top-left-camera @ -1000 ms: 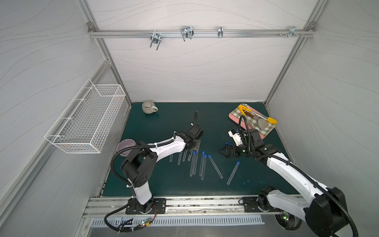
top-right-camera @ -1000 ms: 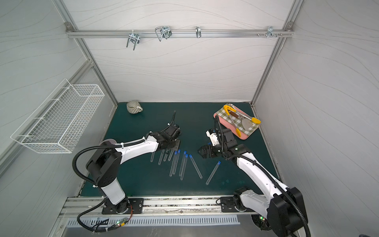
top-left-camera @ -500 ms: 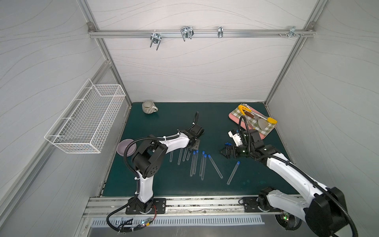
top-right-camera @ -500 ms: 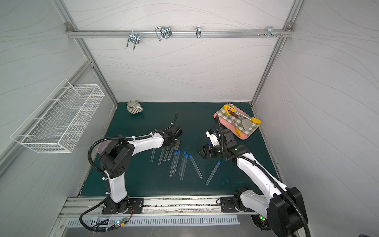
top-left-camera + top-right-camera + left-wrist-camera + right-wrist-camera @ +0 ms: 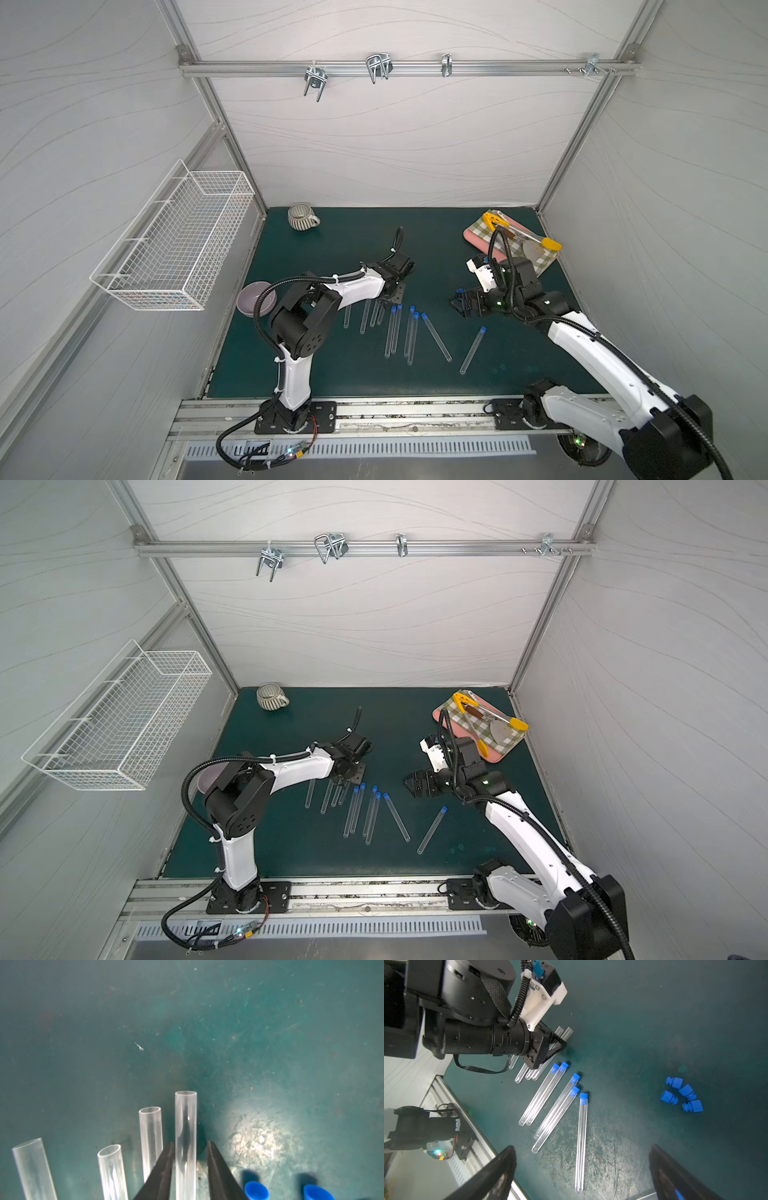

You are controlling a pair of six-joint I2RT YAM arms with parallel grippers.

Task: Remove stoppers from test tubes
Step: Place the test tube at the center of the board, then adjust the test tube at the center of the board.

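Counting across the table [image 5: 316, 374], four tubes [image 5: 150, 1126] lie with bare mouths. Four loose stoppers [image 5: 686, 1091] sit in a small cluster well apart from them, so about four of ten look done. Six capped tubes [image 5: 554, 1120] are left. Five of them are fanned out just beside the bare ones, and one [image 5: 472, 350] lies apart, nearer the right arm. Each has its blue stopper seated in its mouth.

The left claw [image 5: 190, 1142] is low over the bare group, its jaws slightly parted around one open tube [image 5: 185, 1115]. A gap shows on one side, so it is not pinching it. That tube has no stopper, so it counts among the done. The right claw [image 5: 581, 1147] is spread wide and empty, hovering near the loose stoppers. By my judgement the task is under halfway, and the likeliest next pick is a capped tube just beside the left claw.
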